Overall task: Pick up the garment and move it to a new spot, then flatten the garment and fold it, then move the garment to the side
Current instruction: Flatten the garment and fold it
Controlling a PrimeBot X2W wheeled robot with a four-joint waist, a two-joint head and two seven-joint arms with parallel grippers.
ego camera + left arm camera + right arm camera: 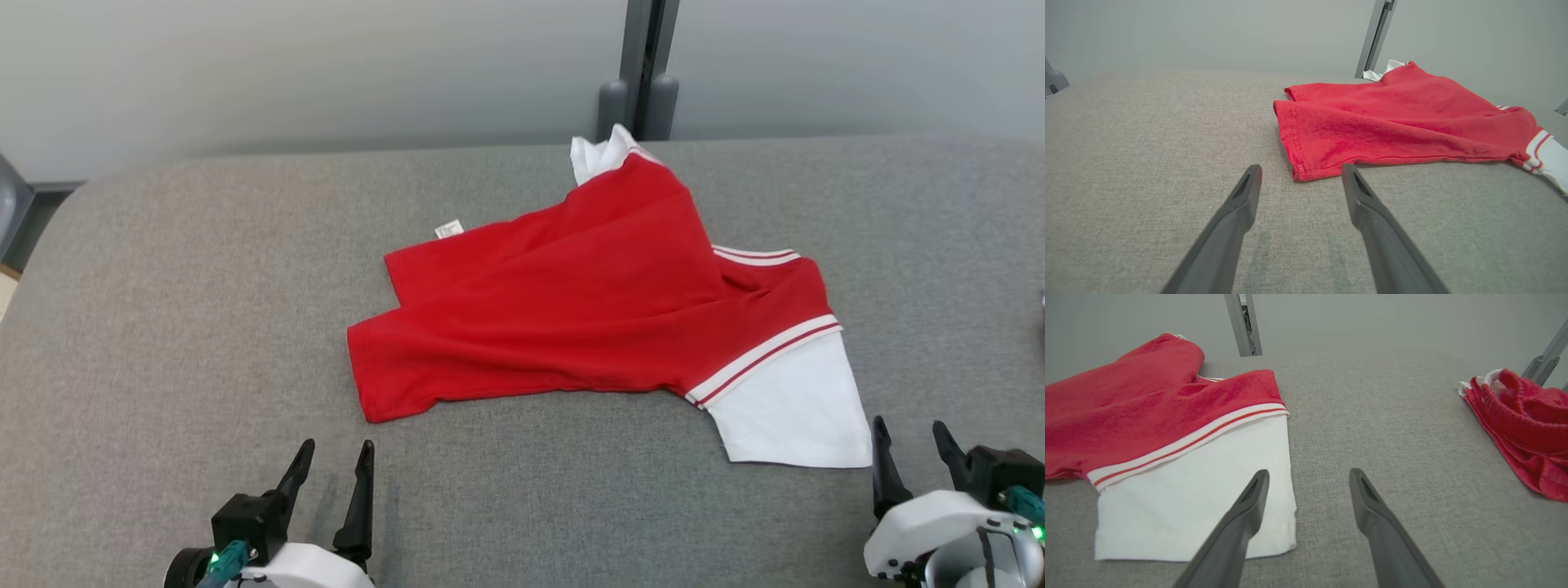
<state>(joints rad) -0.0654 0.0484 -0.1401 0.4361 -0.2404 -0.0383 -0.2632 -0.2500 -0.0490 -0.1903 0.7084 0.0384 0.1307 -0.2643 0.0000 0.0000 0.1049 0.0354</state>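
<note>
Spread wide and holding nothing, the left fingers (pixel 359 498) hovered low over the grey counter (pixel 163 327), and the right fingers (pixel 886 474) stood just as far apart, also empty. The shirt (pixel 571 327) lay on the counter ahead of both pairs and between them, touched by neither. Just beyond the left fingertips sat its red hem corner (pixel 1300 163). In the right wrist view, the white sleeve (pixel 1200 490) lay under and to the left of that pair's left finger, apparently below it and not in contact. The red body was rumpled and partly doubled over itself, one hem layer showing past the other, with the other white sleeve at the far end, near a grey post (pixel 645 65). A second red garment (pixel 1523 420) lay crumpled well off to the right of the right fingers. Judged from this, little of the task looked done: whether the shirt had already been carried to its new spot could not be told, but it was neither flat nor neatly folded. Flattening, folding and the move to the side all seemed left, and the hem corner and sleeve looked like the handiest places to take hold.
</note>
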